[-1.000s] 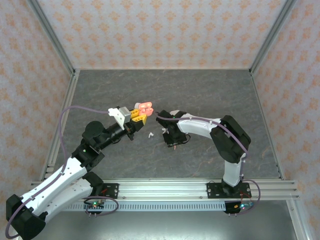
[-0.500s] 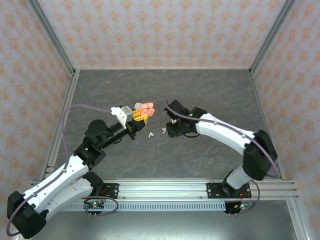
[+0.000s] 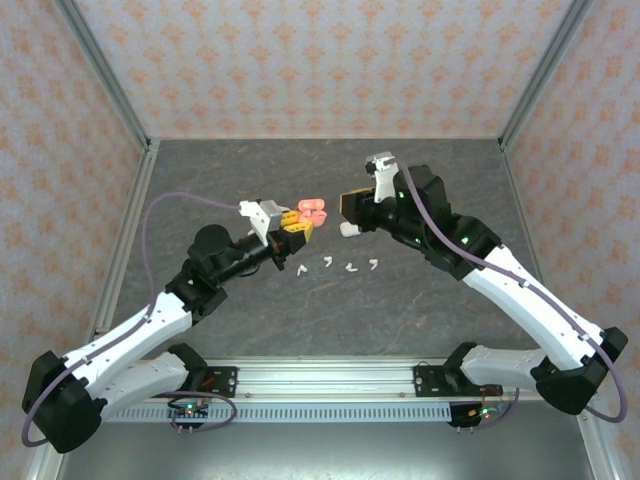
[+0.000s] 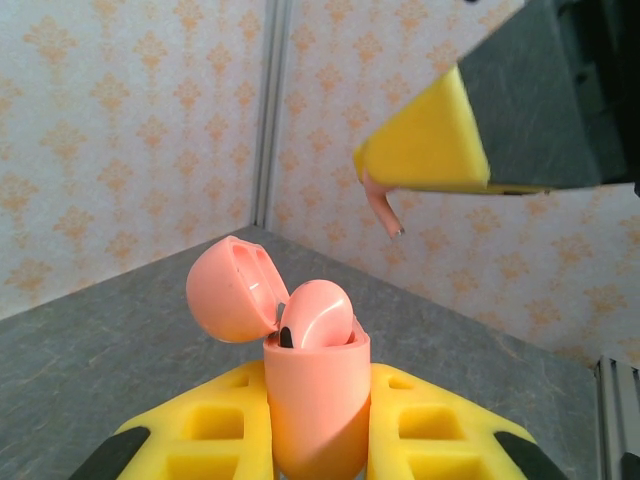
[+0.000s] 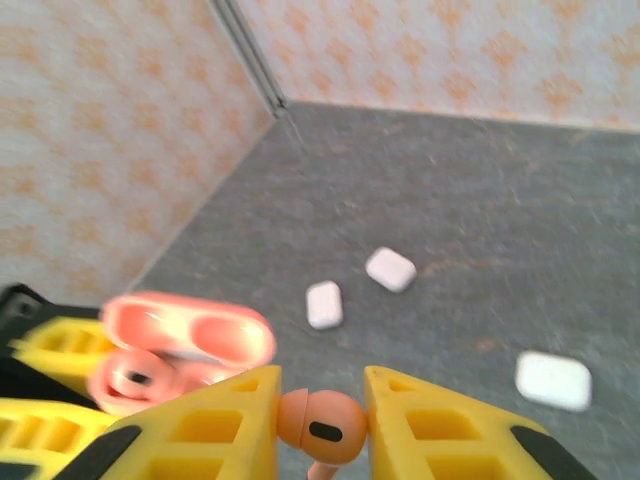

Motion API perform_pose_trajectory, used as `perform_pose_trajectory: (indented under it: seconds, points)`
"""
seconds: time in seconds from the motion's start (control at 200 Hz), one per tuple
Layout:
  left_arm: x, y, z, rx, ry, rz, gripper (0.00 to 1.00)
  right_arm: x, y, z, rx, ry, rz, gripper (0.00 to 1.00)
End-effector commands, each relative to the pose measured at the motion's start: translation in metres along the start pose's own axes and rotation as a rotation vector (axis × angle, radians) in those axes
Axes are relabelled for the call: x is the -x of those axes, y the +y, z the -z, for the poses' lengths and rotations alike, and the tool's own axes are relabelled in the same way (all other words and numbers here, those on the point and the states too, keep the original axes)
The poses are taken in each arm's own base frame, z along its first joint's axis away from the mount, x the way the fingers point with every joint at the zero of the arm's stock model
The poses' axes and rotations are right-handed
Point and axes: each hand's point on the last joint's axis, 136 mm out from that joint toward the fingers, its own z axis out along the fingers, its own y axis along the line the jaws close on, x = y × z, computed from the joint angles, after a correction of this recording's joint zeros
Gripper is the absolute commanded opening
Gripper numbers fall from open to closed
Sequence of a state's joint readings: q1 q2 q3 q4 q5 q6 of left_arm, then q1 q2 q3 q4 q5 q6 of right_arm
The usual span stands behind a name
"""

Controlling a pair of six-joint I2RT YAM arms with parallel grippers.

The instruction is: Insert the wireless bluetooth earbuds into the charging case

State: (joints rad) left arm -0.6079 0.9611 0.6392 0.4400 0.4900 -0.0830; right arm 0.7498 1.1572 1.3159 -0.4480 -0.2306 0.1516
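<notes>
The left claw (image 3: 300, 226) is clenched around the lower body of a salmon-pink charging case (image 3: 313, 207), holding it upright between the yellow fingers and above the tabletop (image 3: 220, 170). In the left wrist view the charging case (image 4: 315, 400) rises from between the fingertips of the left claw (image 4: 318, 432). Its lid (image 4: 225, 290) is swung open and hangs back to the left of the case mouth. One seated earbud (image 4: 315, 315), also pink, sits in the case with its rounded head above the rim. The space beside it cannot be made out from here.

The right claw (image 3: 350, 205) is just across from the left claw, its tips near the open case but apart from it. It is grasping a pink earbud (image 5: 322, 425), pinched by its head between the fingertips of the right claw (image 5: 320, 420), with the stem pointing down. In the right wrist view the open charging case (image 5: 190, 345) lies ahead of this claw and to its left.

Four white earbuds (image 3: 327, 263) lie loose in a short row on the tabletop, below and between the two claws. Three white cases (image 5: 324, 304), all shut, rest on the tabletop beyond the right claw, apart from one another.
</notes>
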Motion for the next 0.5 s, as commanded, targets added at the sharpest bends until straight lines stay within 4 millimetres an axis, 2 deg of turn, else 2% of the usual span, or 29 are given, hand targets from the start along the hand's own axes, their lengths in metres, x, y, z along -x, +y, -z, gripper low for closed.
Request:
perform_pose_trajectory:
  seconds: [0.0,0.355,0.395,0.49]
  points:
    - [0.037,-0.014,-0.003,-0.053,-0.107,-0.016,0.0,0.025,0.023,0.005,0.11,-0.094,0.025,0.25]
    - [0.036,-0.017,-0.008,-0.064,-0.105,-0.011,0.0,0.019,0.033,-0.007,0.148,-0.082,0.021,0.25]
    - [0.037,-0.018,-0.008,-0.065,-0.107,-0.012,0.0,0.011,0.032,-0.017,0.142,-0.053,0.021,0.25]
    - [0.037,-0.018,-0.008,-0.065,-0.108,-0.013,0.0,0.005,0.032,-0.022,0.135,-0.03,0.028,0.25]
